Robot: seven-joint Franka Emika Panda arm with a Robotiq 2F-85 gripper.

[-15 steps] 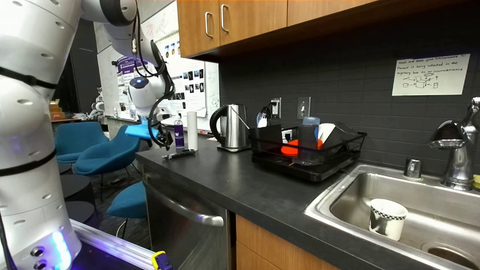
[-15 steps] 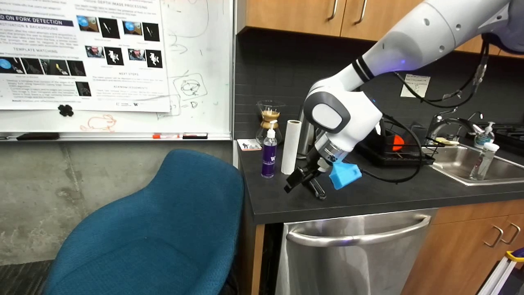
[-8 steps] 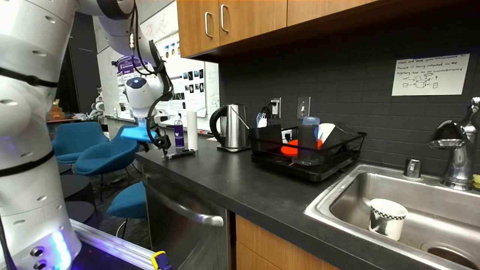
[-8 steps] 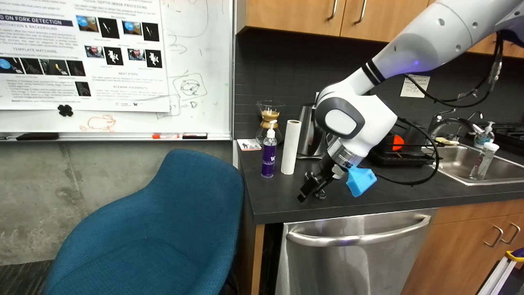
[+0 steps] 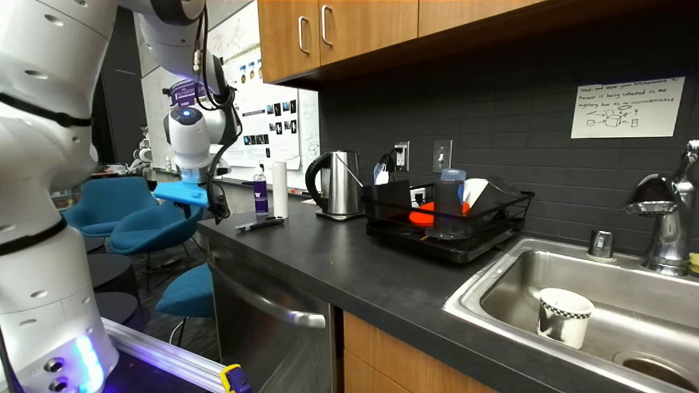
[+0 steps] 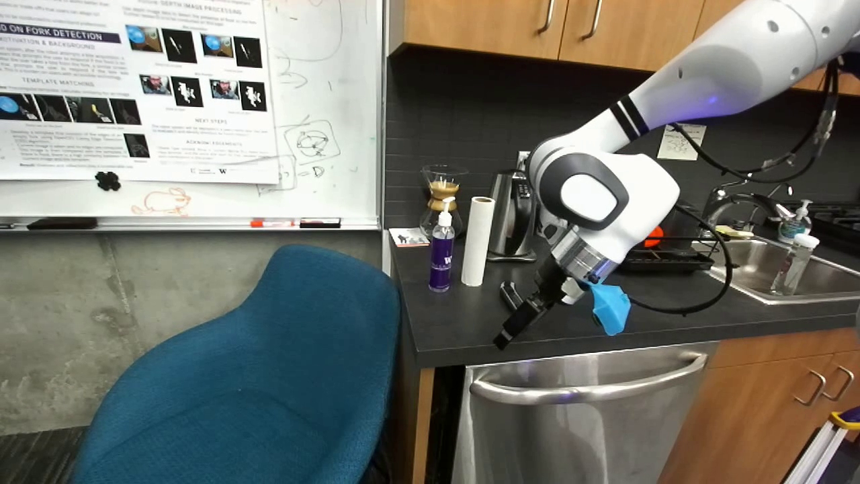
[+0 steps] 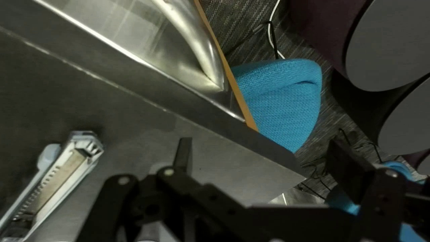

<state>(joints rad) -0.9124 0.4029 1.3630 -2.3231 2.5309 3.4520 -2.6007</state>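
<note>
1 gripper (image 7: 265,163), spread wide, hangs at a corner of the countertop (image 7: 228,169), near a long stapler-like tool (image 7: 55,183).

The arm (image 6: 736,64) is white, with black bands (image 5: 64,118), black cables (image 5: 209,185), a blue bracket (image 5: 183,193) and black fingers (image 7: 183,153) with pale screws (image 7: 123,180).

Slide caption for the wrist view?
Open pincer framing the countertop corner, slim tool at lower left, blue chair beyond the edge.

Dim wrist view; glinting handle (image 7: 194,35)
</note>
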